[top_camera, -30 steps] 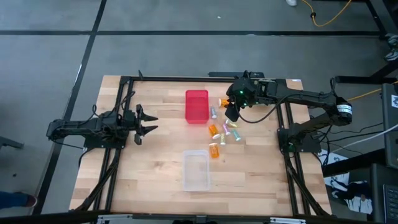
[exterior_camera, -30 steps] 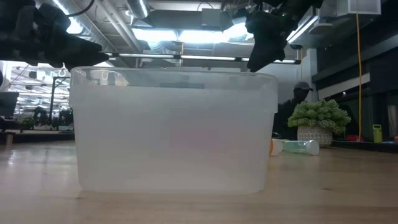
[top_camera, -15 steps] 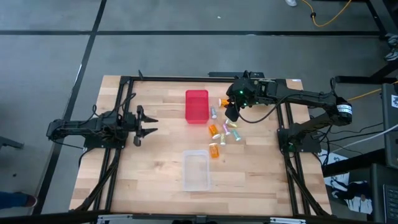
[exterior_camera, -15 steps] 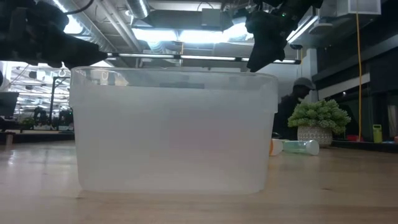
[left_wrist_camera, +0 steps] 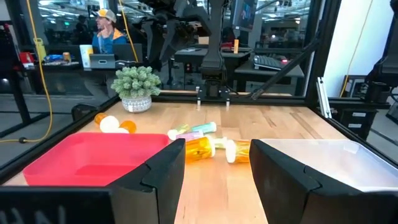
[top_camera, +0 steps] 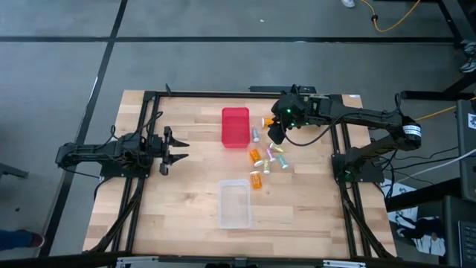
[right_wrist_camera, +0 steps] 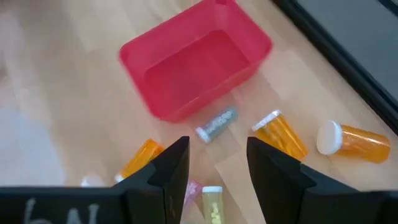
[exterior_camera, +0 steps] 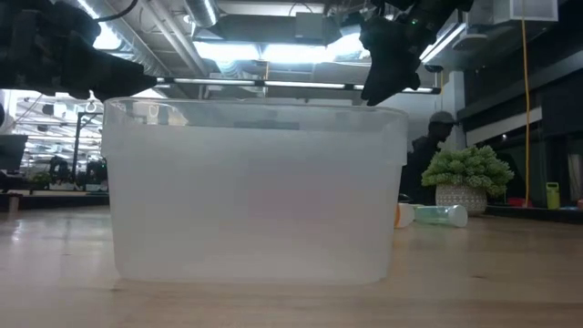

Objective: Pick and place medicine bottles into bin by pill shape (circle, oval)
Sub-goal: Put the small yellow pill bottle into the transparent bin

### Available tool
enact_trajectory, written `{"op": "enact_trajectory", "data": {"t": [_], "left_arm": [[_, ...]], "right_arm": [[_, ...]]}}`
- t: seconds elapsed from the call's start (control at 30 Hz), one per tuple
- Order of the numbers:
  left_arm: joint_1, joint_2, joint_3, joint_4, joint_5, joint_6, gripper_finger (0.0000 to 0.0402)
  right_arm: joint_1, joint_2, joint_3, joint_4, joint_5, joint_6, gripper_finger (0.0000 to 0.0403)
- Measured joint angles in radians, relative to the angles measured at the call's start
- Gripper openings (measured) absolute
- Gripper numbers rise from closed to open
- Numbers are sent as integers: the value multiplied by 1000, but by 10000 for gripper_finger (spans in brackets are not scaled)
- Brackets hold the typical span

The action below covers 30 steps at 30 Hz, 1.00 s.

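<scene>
The right gripper (top_camera: 276,137) hangs open and empty above the medicine bottles (top_camera: 266,158), which lie scattered on the table (top_camera: 186,201) just beside the red bin (top_camera: 235,126). The clear bin (top_camera: 233,203) sits nearer the front edge. The left gripper (top_camera: 178,147) waits open, well apart at the left.

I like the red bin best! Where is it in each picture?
High view: red bin, upper middle of the table, left of the bottles.
Low view: not visible; the clear bin fills the picture.
Left wrist view: lower left.
Right wrist view: upper middle.
Shared landmark: the bottles beside it.
</scene>
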Motion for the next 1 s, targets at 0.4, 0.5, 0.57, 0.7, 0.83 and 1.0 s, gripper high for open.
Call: {"op": "enact_trajectory", "data": {"t": [0.4, 0.5, 0.57, 0.7, 0.83, 1.0], "left_arm": [[0, 0, 0, 0, -1, -4, 173], [0, 0, 0, -1, -1, -4, 173], [0, 0, 0, -1, -1, -4, 173], [0, 0, 0, -1, -1, 5, 173], [0, 0, 0, -1, -1, 22, 173], [0, 0, 0, -1, -2, 21, 173]], "right_arm": [[0, 2, -222, 77, 53, 258, 162], [1, 2, -260, 90, -9, 262, 162], [9, 2, -287, 91, -37, 231, 162], [29, 2, -345, 114, -51, 176, 162], [42, 2, -396, 161, -95, 171, 162], [53, 1, -426, 224, -112, 100, 162]]}}
